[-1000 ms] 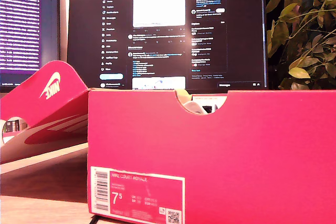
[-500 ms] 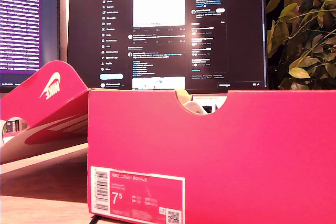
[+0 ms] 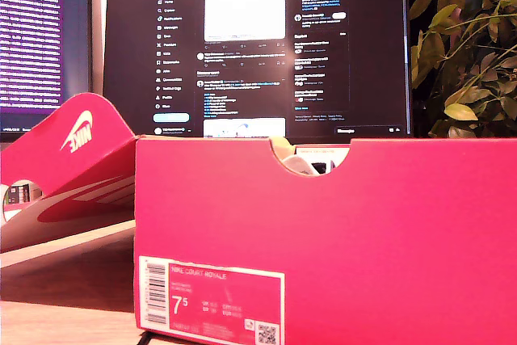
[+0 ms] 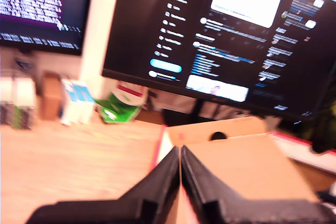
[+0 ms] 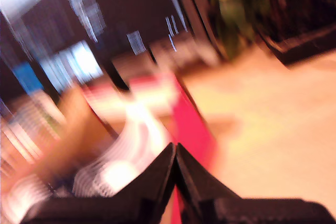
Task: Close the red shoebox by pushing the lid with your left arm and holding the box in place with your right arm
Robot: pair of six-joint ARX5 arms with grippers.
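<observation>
Up close, the red shoebox (image 3: 339, 240) fills the exterior view, cut off at the right and bottom edges, its lid (image 3: 69, 167) hinged open toward that view's left. My first end effector (image 4: 180, 167) and second end effector (image 5: 175, 162) show their jaws pressed together; the second wrist view is badly blurred. Behind, the monitor (image 3: 258, 46). Nothing has shifted since before.

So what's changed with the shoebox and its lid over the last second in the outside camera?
Nothing visibly moved. The red shoebox sits in the same spot, and its lid lies open at the exterior view's left, as before. Only the text on the monitor behind has shifted slightly. No claw shows in that view.
</observation>
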